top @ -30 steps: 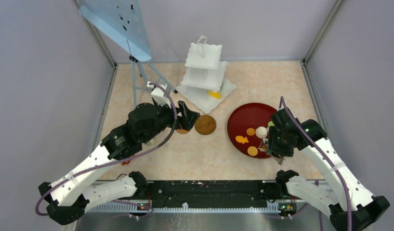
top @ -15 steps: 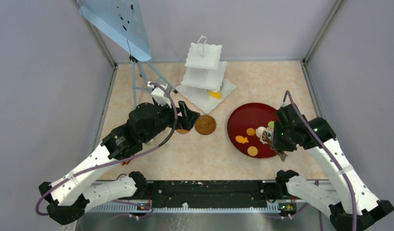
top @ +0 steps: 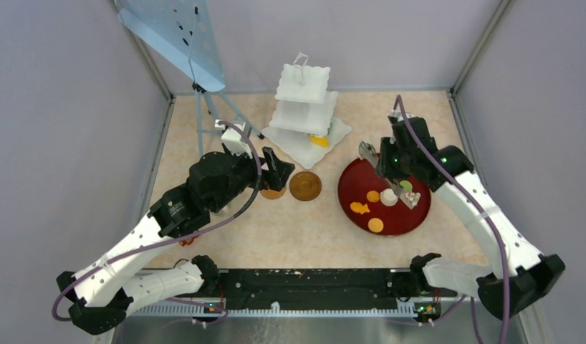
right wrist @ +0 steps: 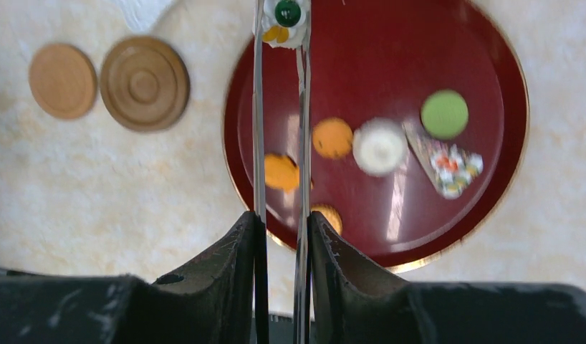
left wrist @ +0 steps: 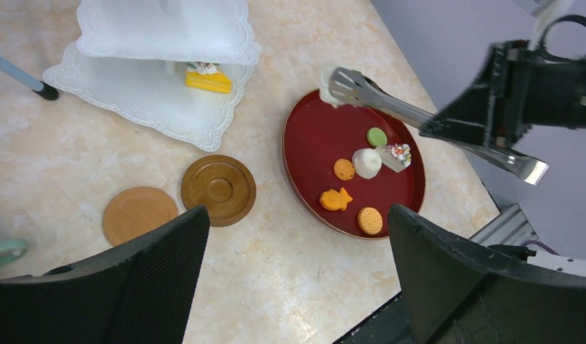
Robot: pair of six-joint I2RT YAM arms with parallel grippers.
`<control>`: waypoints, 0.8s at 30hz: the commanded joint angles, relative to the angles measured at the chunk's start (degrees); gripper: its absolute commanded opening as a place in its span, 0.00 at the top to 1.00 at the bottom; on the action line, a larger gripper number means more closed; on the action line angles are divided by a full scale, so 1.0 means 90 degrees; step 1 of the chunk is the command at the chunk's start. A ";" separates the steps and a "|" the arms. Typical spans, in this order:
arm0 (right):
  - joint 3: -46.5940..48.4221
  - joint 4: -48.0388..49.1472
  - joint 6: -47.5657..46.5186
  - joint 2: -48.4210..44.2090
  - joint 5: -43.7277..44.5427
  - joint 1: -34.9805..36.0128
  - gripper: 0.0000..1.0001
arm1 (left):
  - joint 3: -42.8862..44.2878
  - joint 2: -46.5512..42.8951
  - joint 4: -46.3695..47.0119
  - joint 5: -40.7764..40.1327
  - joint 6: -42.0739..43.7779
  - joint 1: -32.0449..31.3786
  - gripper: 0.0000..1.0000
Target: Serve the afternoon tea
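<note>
Scanning top view: finding right claw (top: 390, 168) clamped on metal tongs (top: 363, 149), tips out over far-left rim of red tray (top: 362, 179); noting left claw (top: 279, 172) spread apart, hovering by two wooden coasters (top: 305, 185) on desk (top: 290, 229).

Switching to left wrist: seeing tongs pinching white cream sweet (left wrist: 324, 77) above tray edge; counting in tray orange fish (left wrist: 335, 199), orange disc (left wrist: 344, 169), biscuit (left wrist: 370, 220), white round (left wrist: 367, 163), green round (left wrist: 377, 137), sprinkled wedge (left wrist: 396, 155); spotting yellow wedge (left wrist: 208, 80) on bottom tier of white stand (left wrist: 161, 29).

Checking right wrist: seeing tongs arms squeezed between claw fingers (right wrist: 226, 279), cream sweet topped green and orange, held at tips over tray rim.
</note>
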 commanded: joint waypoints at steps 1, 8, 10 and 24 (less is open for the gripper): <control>0.0722 0.2009 -0.0692 0.0753 -0.0205 -0.0054 0.83 | 0.0389 0.0066 0.0066 -0.0285 0.0101 0.0018 0.01; 0.1570 0.3088 -0.0906 0.1984 -0.0870 -0.0425 0.82 | 0.0508 0.0127 0.0012 -0.0454 0.0102 0.0018 0.01; 0.1870 0.3065 -0.0930 0.2338 -0.1162 -0.0493 0.82 | 0.0557 0.0128 -0.0055 -0.0520 0.0101 0.0018 0.01; 0.3064 0.2931 -0.1063 0.3675 -0.1516 -0.0497 0.79 | 0.0680 0.0130 -0.0193 -0.0603 0.0159 0.0018 0.01</control>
